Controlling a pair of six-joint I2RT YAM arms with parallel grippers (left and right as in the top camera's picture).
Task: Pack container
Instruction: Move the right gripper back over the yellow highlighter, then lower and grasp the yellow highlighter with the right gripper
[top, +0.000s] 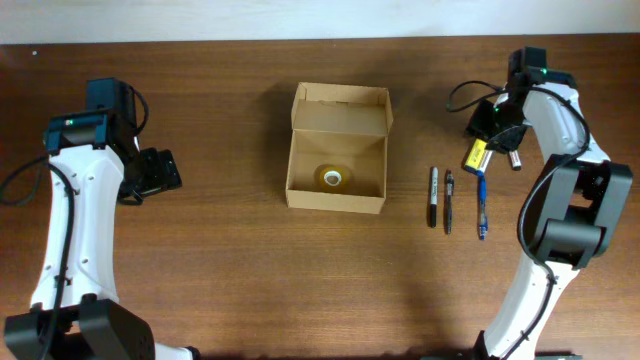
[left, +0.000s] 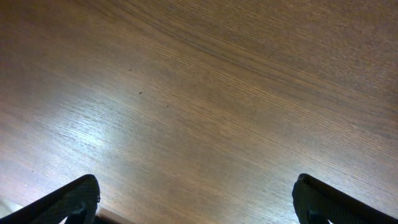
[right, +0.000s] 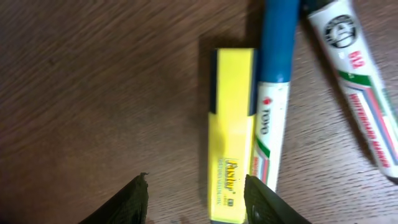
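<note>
The box (top: 308, 160) sits at the table's middle, mouth up. Its long axis runs from 9 to 3 o'clock, and its lid (top: 340, 108) is hinged on the 12 o'clock side and folded back. A tape roll (top: 333, 177) lies inside. At 3 o'clock of the box a black marker (top: 433, 195), a black pen (top: 448, 202) and a blue pen (top: 481, 205) lie side by side, each pointing 12 to 6.

The table (top: 220, 260) is dark brown wood grain. A pale strip (top: 300, 20) borders its 12 o'clock edge.

The right claw (right: 198, 200) stands half spread over the end of a yellow highlighter (right: 232, 130), not clamping it. The left claw (left: 196, 205) is spread wide over bare wood at 9 o'clock.
</note>
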